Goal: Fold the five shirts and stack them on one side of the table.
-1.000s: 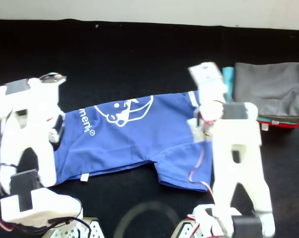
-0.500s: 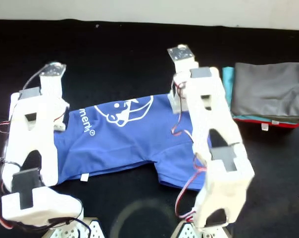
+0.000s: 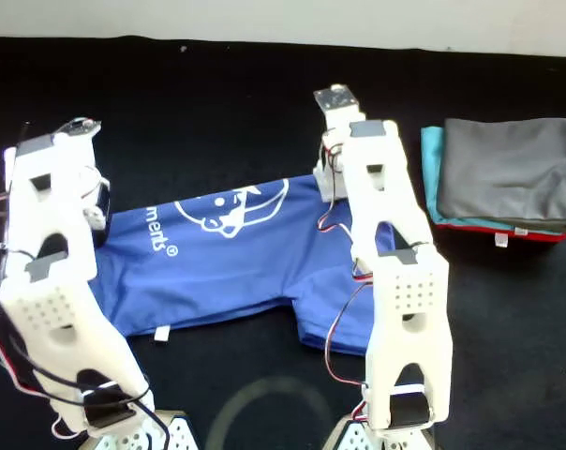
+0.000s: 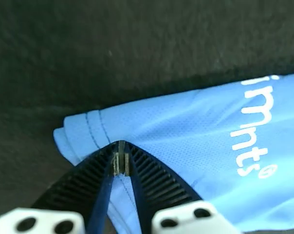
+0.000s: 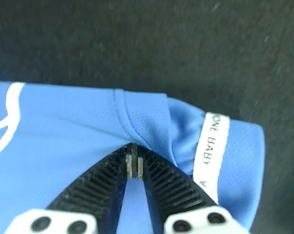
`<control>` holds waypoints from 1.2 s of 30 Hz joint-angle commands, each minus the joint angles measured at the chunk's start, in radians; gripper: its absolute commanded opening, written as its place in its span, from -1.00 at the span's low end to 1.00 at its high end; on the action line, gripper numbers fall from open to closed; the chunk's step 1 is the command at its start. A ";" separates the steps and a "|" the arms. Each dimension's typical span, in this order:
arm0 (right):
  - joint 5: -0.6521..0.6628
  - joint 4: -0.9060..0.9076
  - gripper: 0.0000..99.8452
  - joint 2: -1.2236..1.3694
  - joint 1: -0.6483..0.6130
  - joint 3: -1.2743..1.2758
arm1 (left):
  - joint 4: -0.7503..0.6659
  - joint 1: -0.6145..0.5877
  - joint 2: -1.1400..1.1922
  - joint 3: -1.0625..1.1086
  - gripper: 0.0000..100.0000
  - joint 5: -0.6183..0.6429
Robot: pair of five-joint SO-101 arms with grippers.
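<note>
One blue shirt (image 3: 236,267) lies mid-table, and I judge its fold is in hand. My left gripper (image 4: 120,163) is clamped on its far hem corner and my right gripper (image 5: 134,165) on the collar edge. Next, the left must let go. At the far right is one stack (image 3: 508,169), with four layers I can count.

passable tabletop (image 3: 217,94) beyond the shirt (image 3: 227,262); folded stack (image 3: 508,173) beside right arm (image 3: 395,234)
</note>
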 commanded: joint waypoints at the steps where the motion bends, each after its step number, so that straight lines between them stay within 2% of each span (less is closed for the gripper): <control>1: -0.005 0.031 -0.99 0.044 0.022 -0.134 | 0.077 -0.031 0.153 -0.286 -0.98 -0.028; 9: -0.005 0.216 -0.99 0.059 0.005 -0.417 | 0.302 -0.028 0.437 -0.855 -0.98 -0.028; 14: -0.005 0.366 -0.99 0.061 0.004 -0.536 | 0.437 -0.031 0.504 -1.081 -0.98 -0.025; 18: -0.005 0.443 -0.99 0.061 0.004 -0.598 | 0.437 -0.058 0.455 -1.053 -0.97 -0.025; 24: -0.003 0.443 -0.99 0.062 0.004 -0.604 | 0.437 -0.070 0.323 -0.839 -0.61 -0.029; 29: -0.003 0.443 -0.99 0.062 -0.007 -0.599 | 0.431 -0.039 0.298 -0.739 -0.66 -0.028; 36: -0.003 0.443 -0.99 0.062 -0.051 -0.598 | 0.431 -0.022 0.320 -0.736 -0.67 0.008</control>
